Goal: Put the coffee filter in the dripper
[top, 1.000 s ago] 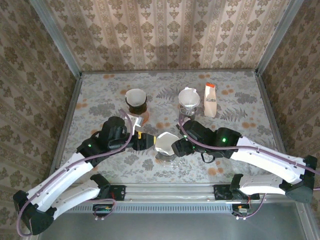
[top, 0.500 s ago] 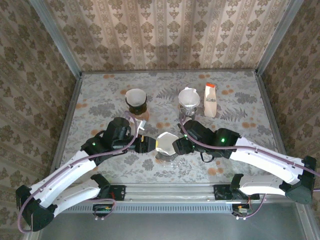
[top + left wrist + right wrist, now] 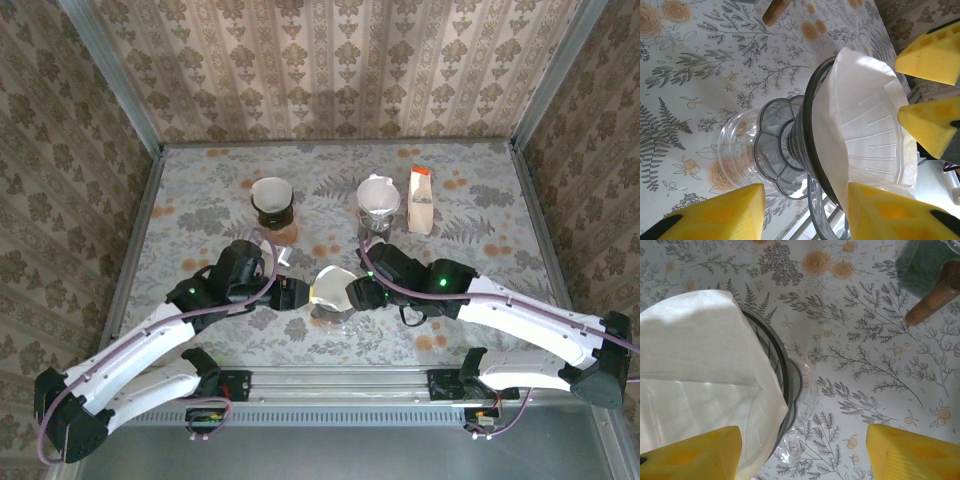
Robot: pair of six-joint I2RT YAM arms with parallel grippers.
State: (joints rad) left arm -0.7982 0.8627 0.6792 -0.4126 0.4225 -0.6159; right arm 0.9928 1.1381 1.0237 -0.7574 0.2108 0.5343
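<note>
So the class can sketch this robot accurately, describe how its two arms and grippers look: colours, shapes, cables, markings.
Both the left arm and right arm have smooth white curved shells, black joints and bases, a mauve cable looping alongside, and a small green light near the wrist. The left gripper and right gripper are black, with wedge-shaped yellow foam pads.

The white coffee filter [image 3: 695,370] sits in the dripper [image 3: 769,344], its paper lapping over the dark rim; the clear base rests on the flowered table cover [image 3: 865,375]; the right gripper [image 3: 802,455] holds its yellow pads [image 3: 690,455] wide apart, one over the filter's edge, the other above bare cloth; a wooden handle [image 3: 935,302] slants across the top right corner.
</note>
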